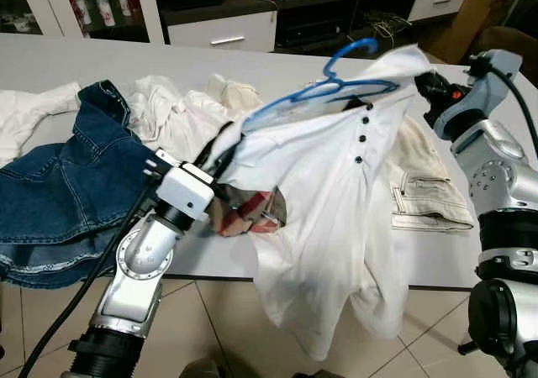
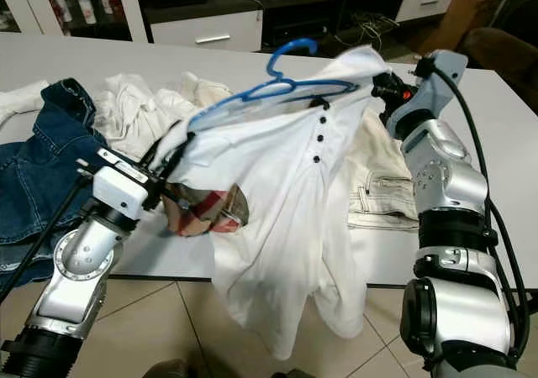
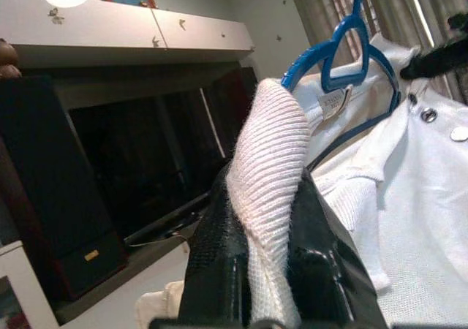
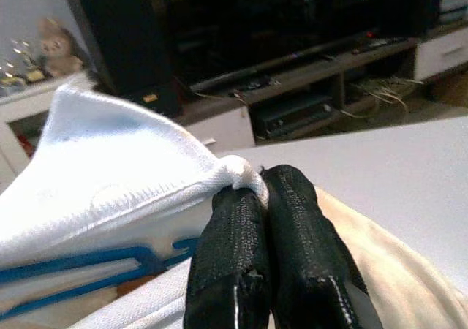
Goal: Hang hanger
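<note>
Here, a white polo shirt (image 1: 336, 218) hangs in the air above the near edge of a white table (image 1: 252, 59), stretched between the two grippers with a blue hanger (image 1: 336, 80) threaded through its neck opening. The hanger sits tilted, its hook (image 1: 353, 49) rising above the collar, and one blue arm runs down along the shirt's shoulder toward the robot's left. The left gripper (image 3: 267, 219) is clamped on a fold of ribbed white fabric at the shirt's left shoulder, the cloth pinched between both black fingers (image 3: 212, 248). The right gripper (image 4: 267, 197) is pressed together on the other shoulder seam, a small tuft of fabric caught at its fingertips, with the hanger's blue bar just beneath the cloth. The shirt's dark buttons (image 1: 362, 134) face the head camera, and its hem droops past the table edge toward the tiled floor (image 1: 210, 328). On the table behind lie a denim garment (image 1: 76, 185) at the robot's left, crumpled white clothes (image 1: 176, 105) in the middle, and cream trousers (image 1: 424, 189) at the right. A plaid cloth (image 1: 248, 210) lies just under the shirt's left side.
</note>
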Controlling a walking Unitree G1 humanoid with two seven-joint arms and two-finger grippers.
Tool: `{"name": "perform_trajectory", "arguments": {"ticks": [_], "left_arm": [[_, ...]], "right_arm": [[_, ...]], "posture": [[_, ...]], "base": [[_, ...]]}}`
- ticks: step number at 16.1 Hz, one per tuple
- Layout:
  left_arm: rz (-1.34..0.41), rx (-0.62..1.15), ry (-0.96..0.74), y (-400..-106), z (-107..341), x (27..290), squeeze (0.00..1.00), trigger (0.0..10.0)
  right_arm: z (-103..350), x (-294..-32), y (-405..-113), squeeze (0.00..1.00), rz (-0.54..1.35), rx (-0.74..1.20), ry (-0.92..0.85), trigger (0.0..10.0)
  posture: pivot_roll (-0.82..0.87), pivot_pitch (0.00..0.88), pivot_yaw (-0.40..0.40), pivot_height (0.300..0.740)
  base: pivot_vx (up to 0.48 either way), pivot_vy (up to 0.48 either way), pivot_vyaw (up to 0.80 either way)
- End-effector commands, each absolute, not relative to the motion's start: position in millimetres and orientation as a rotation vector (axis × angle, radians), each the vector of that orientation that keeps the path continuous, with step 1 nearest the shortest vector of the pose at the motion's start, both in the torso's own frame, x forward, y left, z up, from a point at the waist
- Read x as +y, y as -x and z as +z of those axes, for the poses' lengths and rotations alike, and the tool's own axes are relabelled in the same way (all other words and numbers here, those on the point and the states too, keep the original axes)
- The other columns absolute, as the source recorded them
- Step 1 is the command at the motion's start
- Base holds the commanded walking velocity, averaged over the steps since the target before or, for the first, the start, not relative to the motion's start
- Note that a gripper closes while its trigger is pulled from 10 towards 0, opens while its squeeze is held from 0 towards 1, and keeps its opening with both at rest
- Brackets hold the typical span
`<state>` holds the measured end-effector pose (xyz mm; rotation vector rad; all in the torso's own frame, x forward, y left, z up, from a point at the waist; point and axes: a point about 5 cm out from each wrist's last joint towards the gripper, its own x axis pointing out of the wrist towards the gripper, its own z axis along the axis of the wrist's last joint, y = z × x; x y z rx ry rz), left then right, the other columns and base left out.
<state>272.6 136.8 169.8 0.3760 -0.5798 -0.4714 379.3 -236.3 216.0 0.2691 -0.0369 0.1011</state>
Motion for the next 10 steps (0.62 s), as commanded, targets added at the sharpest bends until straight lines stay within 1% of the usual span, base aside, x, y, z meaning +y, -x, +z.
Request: {"name": "perform_trajectory", "arguments": {"ticks": [1, 3, 6, 8, 10], "left_arm": [[-0.347, -0.588, -0.33, -271.7, 175.8, 162.6, 0.0, 10.0], [-0.34, -0.606, -0.317, -272.0, 180.7, 162.0, 0.0, 10.0], [-0.338, -0.628, -0.303, -272.6, 186.8, 160.8, 0.0, 10.0], [-0.317, -0.645, -0.267, -275.1, 192.7, 160.8, 0.0, 10.0], [-0.299, -0.646, -0.206, -277.5, 196.4, 159.1, 0.0, 10.0]], "right_arm": [[226.0, -281.2, -370.8, 0.0, -0.11, -0.065, -0.2, 10.0], [216.3, -273.4, -371.5, 0.0, -0.076, -0.03, -0.15, 10.0], [205.2, -270.8, -372.1, 0.0, -0.065, -0.009, -0.147, 10.0], [203.1, -261.2, -372.6, 0.0, 0.006, -0.016, -0.161, 10.0], [201.5, -247.4, -373.5, 0.0, 0.098, -0.021, -0.22, 10.0]], "posture": [[0.16, 0.028, -0.065, 0.74], [0.17, 0.028, -0.067, 0.74], [0.16, 0.026, -0.068, 0.74], [0.16, 0.026, -0.068, 0.74], [0.16, 0.026, -0.068, 0.74]], "base": [[0.0, 0.0, 0.0], [0.0, 0.0, 0.0], [0.0, 0.0, 0.0], [0.0, 0.0, 0.0], [0.0, 0.0, 0.0]]}}
